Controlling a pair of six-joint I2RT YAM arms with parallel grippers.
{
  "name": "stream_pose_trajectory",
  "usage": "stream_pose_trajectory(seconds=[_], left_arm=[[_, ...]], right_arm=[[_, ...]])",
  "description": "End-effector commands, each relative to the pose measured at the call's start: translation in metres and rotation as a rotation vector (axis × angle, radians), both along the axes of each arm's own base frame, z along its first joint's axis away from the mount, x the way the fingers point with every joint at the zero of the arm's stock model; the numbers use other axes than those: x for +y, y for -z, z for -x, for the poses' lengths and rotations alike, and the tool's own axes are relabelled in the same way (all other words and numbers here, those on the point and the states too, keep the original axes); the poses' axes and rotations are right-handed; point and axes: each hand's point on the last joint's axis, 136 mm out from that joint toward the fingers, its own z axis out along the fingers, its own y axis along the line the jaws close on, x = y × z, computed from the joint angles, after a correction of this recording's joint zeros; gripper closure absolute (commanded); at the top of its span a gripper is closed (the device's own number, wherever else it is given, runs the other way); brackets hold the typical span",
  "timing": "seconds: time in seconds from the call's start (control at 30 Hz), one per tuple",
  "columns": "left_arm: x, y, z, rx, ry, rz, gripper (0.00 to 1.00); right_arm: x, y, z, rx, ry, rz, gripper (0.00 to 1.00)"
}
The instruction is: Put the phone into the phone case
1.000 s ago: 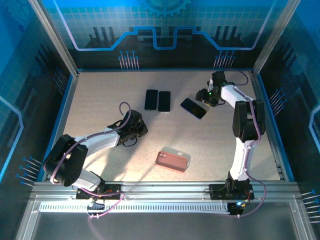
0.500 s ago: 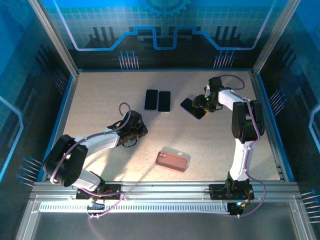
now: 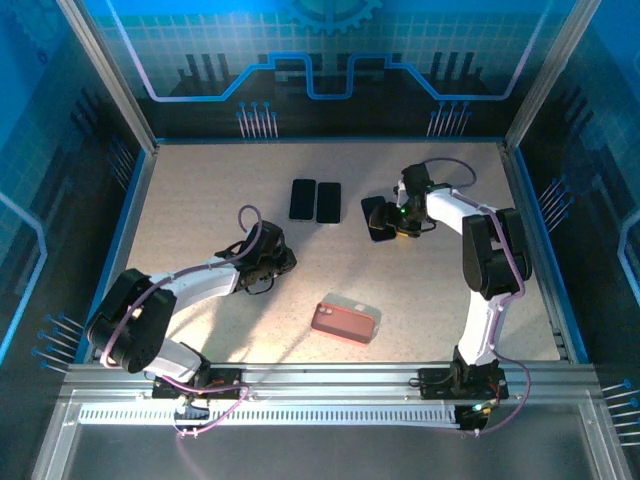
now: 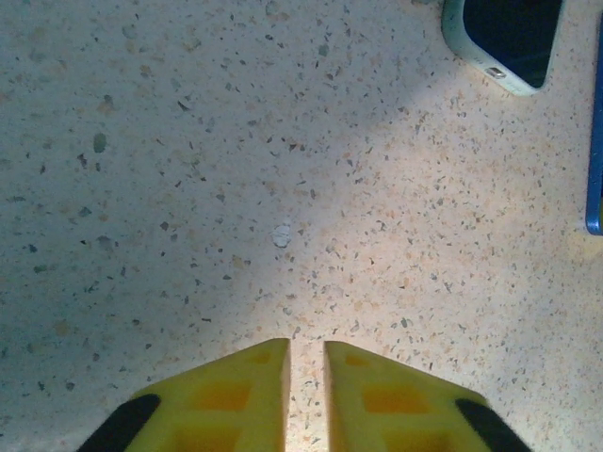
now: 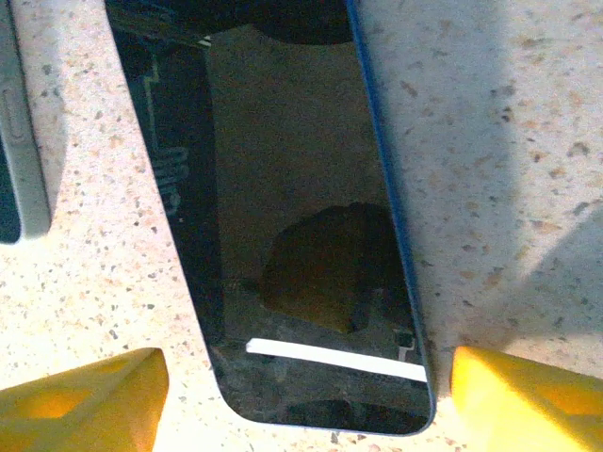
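A black phone [image 3: 373,211] with a blue rim lies flat at the back right of the table. My right gripper [image 3: 384,226] hangs low over it, open. In the right wrist view the yellow fingers [image 5: 87,396] stand wide on either side of the phone's [image 5: 301,217] near end, with a little table showing on each side. The red phone case [image 3: 345,321] lies flat near the front centre, apart from both arms. My left gripper [image 3: 283,258] rests low at mid-left, and the left wrist view shows the gripper [image 4: 306,356] with a narrow gap and bare table between the fingers.
Two more dark phones [image 3: 302,199] [image 3: 328,202] lie side by side at the back centre. A pale-edged phone [image 5: 17,141] sits just left of the black one, and a pale-edged phone [image 4: 504,38] also lies ahead of my left gripper. Blue walls [image 3: 130,215] ring the table.
My right gripper has swung left and down from beside the phone to over it, and its jaws have widened. The left jaws have parted slightly. The left arm has stayed put.
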Motion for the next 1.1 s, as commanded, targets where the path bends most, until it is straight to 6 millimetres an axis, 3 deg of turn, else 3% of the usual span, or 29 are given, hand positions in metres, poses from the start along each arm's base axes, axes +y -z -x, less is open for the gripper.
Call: stream_pose_trajectory(seconds=[0.0,0.17,0.43,0.7,0.97,1.07], left_arm=[[-0.006,0.001,-0.002,0.001,0.011,0.007,0.76],[-0.009,0.003,-0.005,0.012,0.025,-0.002,0.72],[-0.009,0.005,-0.006,0.013,0.025,-0.004,0.72],[-0.008,0.008,-0.005,0.017,0.016,-0.005,0.74],[-0.007,0.007,-0.006,0.018,0.012,-0.010,0.75],[-0.006,0.007,-0.007,0.016,0.010,-0.014,0.75]], right_arm=[[0.002,-0.011,-0.007,-0.036,-0.074,0.097,0.19],[0.009,-0.009,-0.021,-0.067,-0.211,0.294,0.14],[0.013,0.003,-0.035,-0.053,-0.278,0.362,0.10],[0.008,0.021,-0.032,-0.007,-0.307,0.419,0.09],[0.014,0.032,-0.033,0.026,-0.315,0.402,0.17],[0.016,0.037,-0.032,0.048,-0.320,0.390,0.26]])
